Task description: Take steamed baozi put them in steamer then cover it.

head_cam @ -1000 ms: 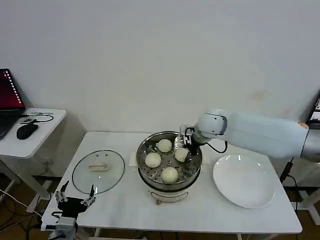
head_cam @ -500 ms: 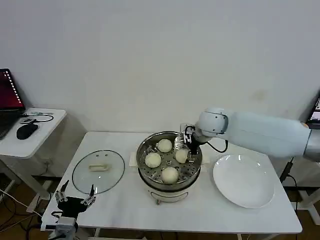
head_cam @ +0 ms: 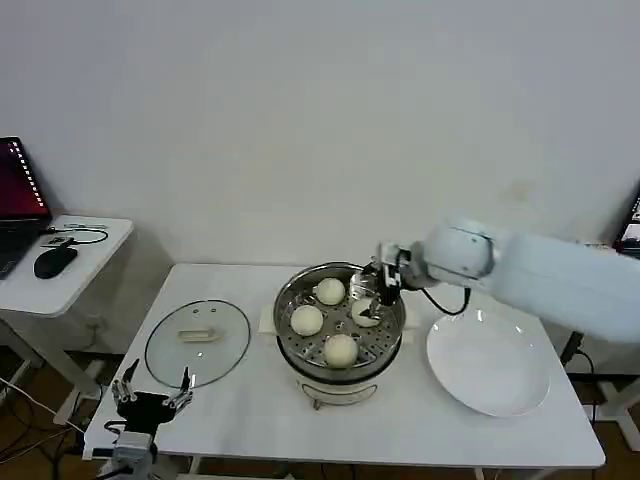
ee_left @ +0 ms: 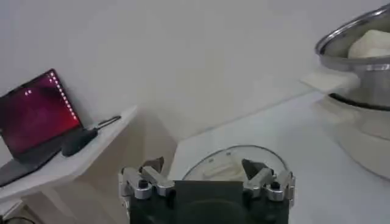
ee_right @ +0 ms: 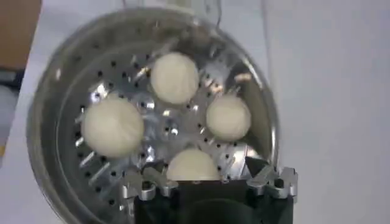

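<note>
You're lifting the right gripper off with jaws released, the fourth baozi now sitting below them in the steamer, so the cover is next; left gripper idling, spread.

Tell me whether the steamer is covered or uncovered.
Uncovered: the steamer shows four baozi on its open tray, and the glass cover lies flat on the table beside it.

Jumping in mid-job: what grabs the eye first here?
The steel steamer at table centre, four baozi already on its tray. The right end effector hangs open over its far-right rim; the glass cover lies flat to the left, near the open left end effector.
</note>
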